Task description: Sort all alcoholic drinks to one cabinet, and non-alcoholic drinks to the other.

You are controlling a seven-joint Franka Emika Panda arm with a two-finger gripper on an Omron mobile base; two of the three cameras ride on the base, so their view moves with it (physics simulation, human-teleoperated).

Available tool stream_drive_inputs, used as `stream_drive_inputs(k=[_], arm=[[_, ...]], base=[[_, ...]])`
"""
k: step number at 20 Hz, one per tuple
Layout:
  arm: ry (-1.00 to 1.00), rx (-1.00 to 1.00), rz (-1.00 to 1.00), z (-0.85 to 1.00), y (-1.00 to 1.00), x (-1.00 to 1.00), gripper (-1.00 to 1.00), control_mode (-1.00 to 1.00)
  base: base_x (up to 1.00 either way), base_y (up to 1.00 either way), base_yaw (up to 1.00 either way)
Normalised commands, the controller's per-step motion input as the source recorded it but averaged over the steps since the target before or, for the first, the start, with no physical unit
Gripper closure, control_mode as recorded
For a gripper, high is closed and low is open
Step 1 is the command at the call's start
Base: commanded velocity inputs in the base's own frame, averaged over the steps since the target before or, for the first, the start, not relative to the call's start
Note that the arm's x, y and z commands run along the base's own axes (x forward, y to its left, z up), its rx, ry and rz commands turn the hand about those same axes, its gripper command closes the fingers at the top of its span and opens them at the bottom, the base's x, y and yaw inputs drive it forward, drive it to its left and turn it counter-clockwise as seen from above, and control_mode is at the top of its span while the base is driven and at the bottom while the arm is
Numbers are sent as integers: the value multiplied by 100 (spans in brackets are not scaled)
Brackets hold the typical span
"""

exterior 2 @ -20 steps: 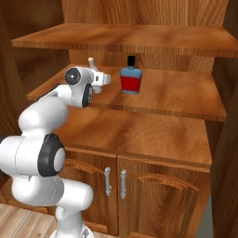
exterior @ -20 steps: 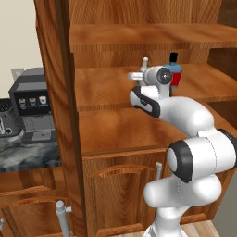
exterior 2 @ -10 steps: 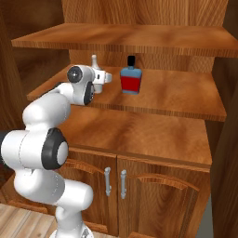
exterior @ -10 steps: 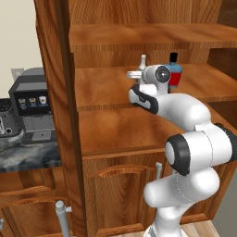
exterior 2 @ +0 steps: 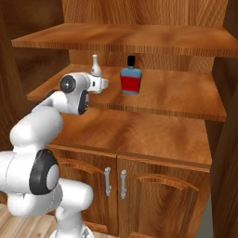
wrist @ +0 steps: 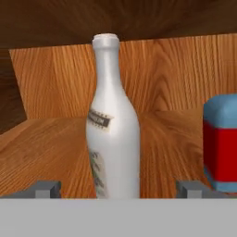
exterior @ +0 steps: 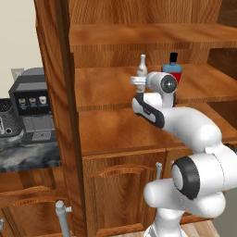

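Hand view: end effector (wrist: 118, 189) level, jaws spread wide, holding nothing. White bottle (wrist: 112, 125) stands upright between its fingertips on the cabinet (exterior: 115, 88) shelf, blue-red bottle (wrist: 221, 143) just beside.

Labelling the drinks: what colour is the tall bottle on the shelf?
White, with a small dark label band; the bottle shows best in the hand view.

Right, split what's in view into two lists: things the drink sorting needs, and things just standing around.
Part of the job:
- white bottle, upright on the cabinet's middle shelf
- blue and red bottle, upright on the same shelf
- cabinet, open, wooden
- gripper, open, fingertips either side of the white bottle

Just standing around:
- coffee machine, on the dark counter beside the cabinet
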Motion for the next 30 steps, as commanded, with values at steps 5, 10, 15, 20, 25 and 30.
stream_drive_inputs(k=[5,10,15,20,25,30], arm=[[0,0,0,5,0,-100,-100,-100],[6,6,0,25,0,-100,-100,-100],[27,7,0,13,-1,-98,-100,-100],[28,4,-1,3,-11,-94,-100,-100],[6,2,0,-1,-24,-100,-100,-100],[4,3,0,0,-8,-79,-100,-100]], base=[[0,0,0],[0,0,0],[0,0,0],[0,0,0],[0,0,0],[0,0,0]])
